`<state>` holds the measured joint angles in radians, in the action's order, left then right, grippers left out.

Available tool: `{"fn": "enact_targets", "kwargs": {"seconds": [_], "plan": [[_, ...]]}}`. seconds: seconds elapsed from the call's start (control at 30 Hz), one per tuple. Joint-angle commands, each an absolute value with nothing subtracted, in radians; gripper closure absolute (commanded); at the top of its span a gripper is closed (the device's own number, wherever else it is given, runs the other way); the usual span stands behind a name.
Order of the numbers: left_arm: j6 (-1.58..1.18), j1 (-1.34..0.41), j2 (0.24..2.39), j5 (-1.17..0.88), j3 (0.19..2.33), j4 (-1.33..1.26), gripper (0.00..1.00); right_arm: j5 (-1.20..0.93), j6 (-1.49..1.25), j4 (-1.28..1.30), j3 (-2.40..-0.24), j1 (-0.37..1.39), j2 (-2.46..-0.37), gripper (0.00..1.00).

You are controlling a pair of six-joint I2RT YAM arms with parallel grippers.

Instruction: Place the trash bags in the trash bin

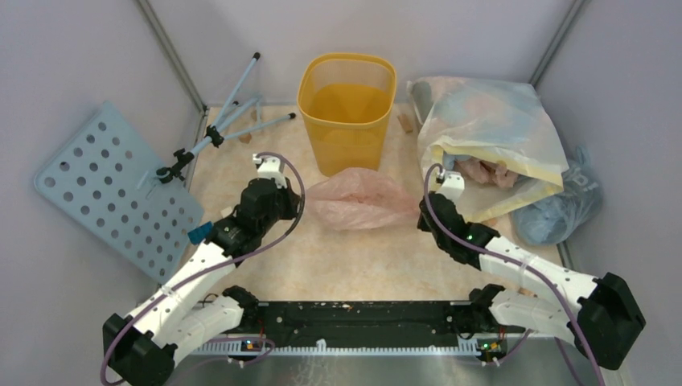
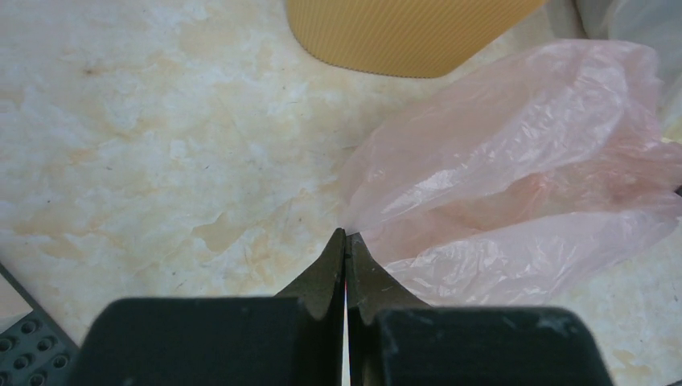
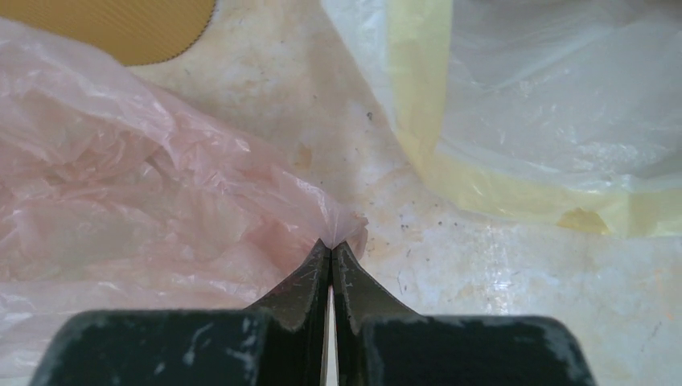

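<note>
The pink bag (image 1: 358, 199) is held crumpled above the worktop (image 1: 338, 261), about midway between its left and right edges and just in front of the trash bin (image 1: 347, 108). Its long axis runs left to right, parallel to the near edge; each end narrows to a point aimed at one arm. The bin stands upright at the middle of the far edge, its mouth open upward. From above, the bag's far edge looks to touch the bin's foot.

The left gripper (image 2: 347, 241) is closed, its jaws pressed together on the pointed left end of the bag, where the film gathers into the tips. The right gripper (image 3: 330, 248) is closed in the same way on the right end, with a small tuft of pink film showing just past its fingertips.

A whitish-yellow sack (image 1: 490, 129) sits at the far right corner, its open mouth facing the near edge, close to the right arm. A grey-blue bag (image 1: 563, 205) lies beyond the right edge. A perforated board (image 1: 112, 189) and a tripod (image 1: 229, 121) lean at the left edge.
</note>
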<state>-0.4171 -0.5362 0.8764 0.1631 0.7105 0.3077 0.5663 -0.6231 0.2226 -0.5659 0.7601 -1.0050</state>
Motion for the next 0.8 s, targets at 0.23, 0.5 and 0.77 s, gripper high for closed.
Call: {"fn": "enact_targets", "kwargs": {"seconds": [0.23,0.5,0.77], "plan": [[-0.464,-0.487,0.842,0.149,0.607,0.199,1.00,0.616,-0.759,0.292,-0.537,0.689,-0.908,1.00],[-0.393,-0.488,0.888,-0.378,0.601,0.009,0.94,0.147,-0.501,0.055,-0.526,0.689,-0.907,1.00],[-0.458,-0.489,1.005,-0.581,0.643,-0.078,0.95,-0.125,-0.501,0.009,-0.609,0.690,-0.997,1.00]]}}
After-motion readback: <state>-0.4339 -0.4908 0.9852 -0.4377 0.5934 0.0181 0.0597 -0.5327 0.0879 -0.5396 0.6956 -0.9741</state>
